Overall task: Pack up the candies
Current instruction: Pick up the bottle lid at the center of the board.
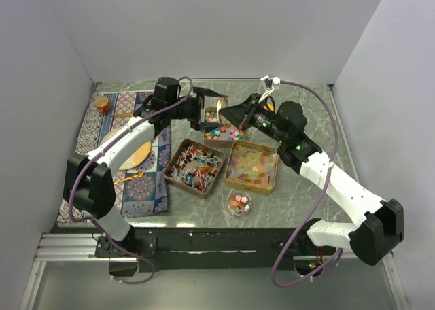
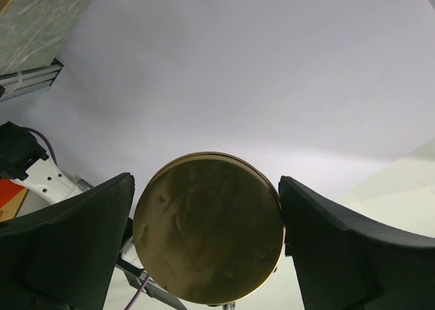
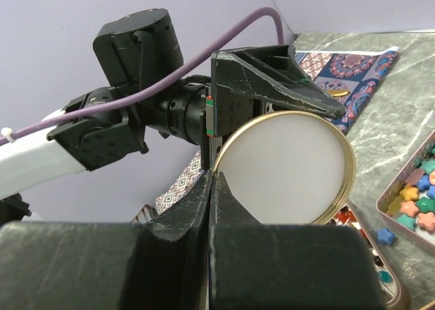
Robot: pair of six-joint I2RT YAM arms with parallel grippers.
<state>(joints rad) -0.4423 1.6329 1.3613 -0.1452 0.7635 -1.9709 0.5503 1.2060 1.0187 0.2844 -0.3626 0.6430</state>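
A round gold lid (image 2: 209, 228) hangs in the air between both grippers, above the back tin. My left gripper (image 2: 207, 235) spans its full width, and both black fingers (image 2: 81, 249) touch its edge. My right gripper (image 3: 212, 177) is shut on the lid's rim (image 3: 285, 167), seen from its white inner side. The candies lie in three square tins: multicolour pieces (image 1: 219, 128) at the back, red-blue wrapped ones (image 1: 195, 166) at front left, translucent yellow-pink squares (image 1: 253, 166) at front right. A small clear cup (image 1: 238, 203) of candies stands near the front.
A patterned mat (image 1: 146, 187) covers the table's left side, with a round wooden plate (image 1: 139, 155) and a small orange jar (image 1: 102, 104) on it. White walls close in the back and both sides.
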